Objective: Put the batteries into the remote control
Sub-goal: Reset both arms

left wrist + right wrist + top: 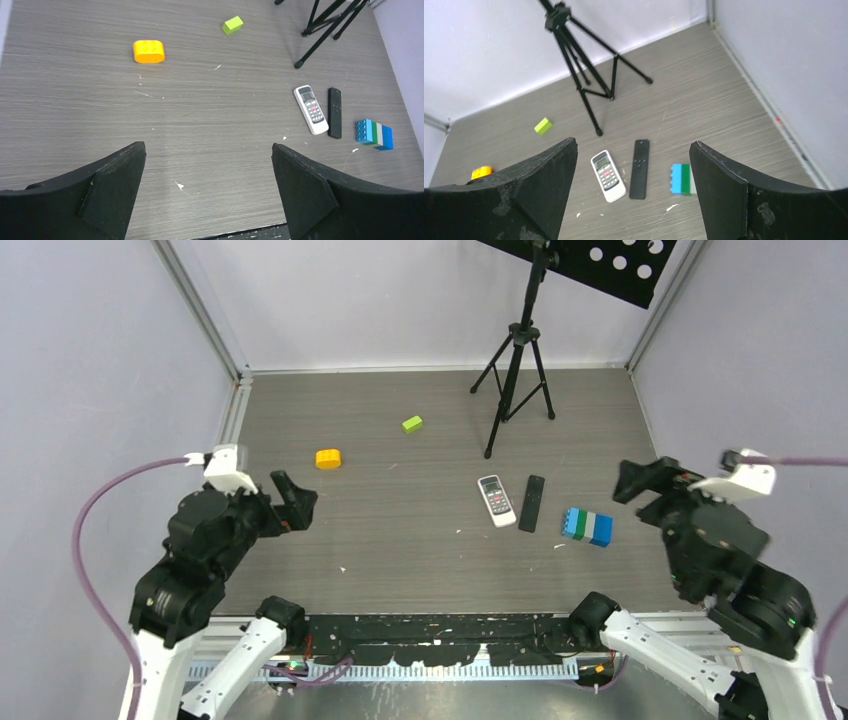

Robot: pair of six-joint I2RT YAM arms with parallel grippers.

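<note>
A white remote with a grey keypad (496,500) lies face up right of the table's middle. A slim black remote (532,503) lies beside it on its right. Both also show in the left wrist view, white (310,108) and black (334,112), and in the right wrist view, white (608,175) and black (639,168). No batteries show in any view. My left gripper (292,502) is open and empty above the near left of the table. My right gripper (640,485) is open and empty at the right, apart from the remotes.
A blue, green and white block stack (587,527) lies right of the black remote. A yellow block (328,458) and a small green block (412,423) lie at the mid and back left. A black tripod (515,370) stands at the back. Walls enclose three sides.
</note>
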